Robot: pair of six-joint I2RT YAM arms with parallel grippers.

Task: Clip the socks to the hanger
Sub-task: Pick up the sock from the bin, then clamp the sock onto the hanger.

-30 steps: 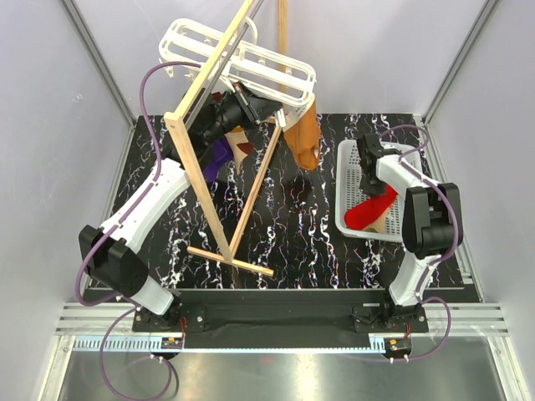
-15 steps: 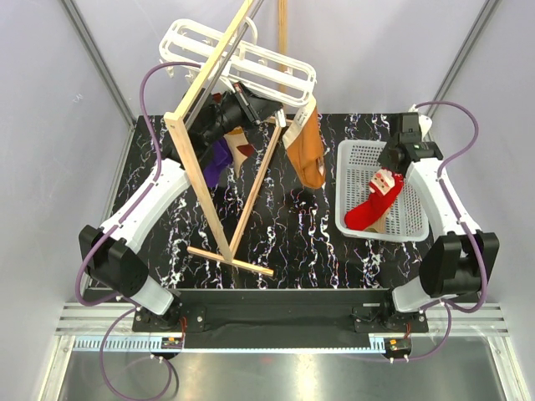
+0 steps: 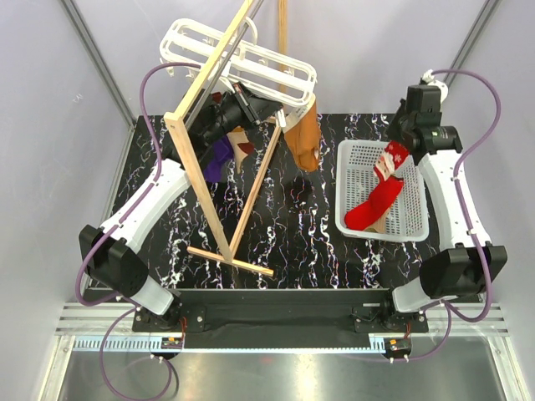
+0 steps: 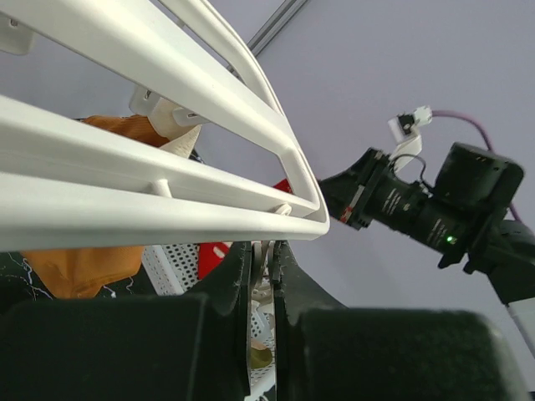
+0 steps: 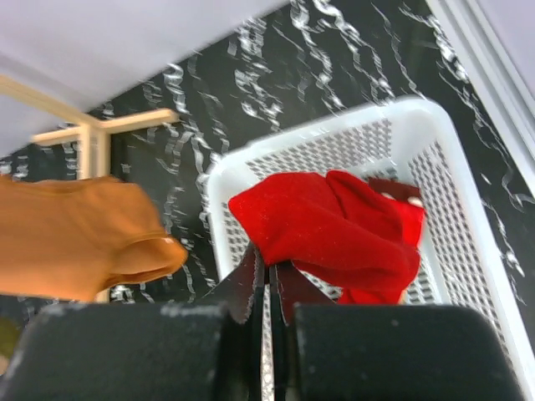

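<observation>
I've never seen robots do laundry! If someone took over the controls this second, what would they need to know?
Left gripper: up at the hanger, fingers nearly together; whether they pinch anything is unclear.
Right gripper: shut on the red sock, whose lower end hangs above the white basket.
Done: one orange sock hangs from the hanger.
Left: carry the red sock over and clip it on.
</observation>
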